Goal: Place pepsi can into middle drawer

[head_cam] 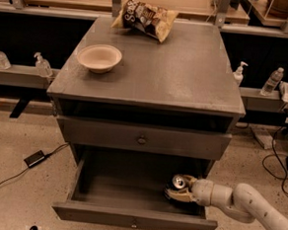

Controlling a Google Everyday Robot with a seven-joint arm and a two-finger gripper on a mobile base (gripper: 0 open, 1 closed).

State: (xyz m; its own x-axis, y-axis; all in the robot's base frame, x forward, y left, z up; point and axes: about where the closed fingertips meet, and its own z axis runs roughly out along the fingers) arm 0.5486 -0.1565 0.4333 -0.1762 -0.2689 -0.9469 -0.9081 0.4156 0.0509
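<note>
The pepsi can [179, 182] is tilted, silver top up, inside the open middle drawer [104, 183] near its right wall. My gripper [176, 192] reaches in from the right over the drawer's side wall and is opening around the can, low at the drawer floor. I cannot tell whether the can rests on the floor. The drawer is pulled well out, and its flat front panel with a small knob [134, 225] faces the camera.
A closed taller-fronted drawer [141, 139] sits above the open one. On the cabinet top [186, 75] stand a cream bowl [99, 58] and a chip bag [145, 18]. Bottles line ledges on both sides. A cable and adapter [34, 158] lie on the floor at left.
</note>
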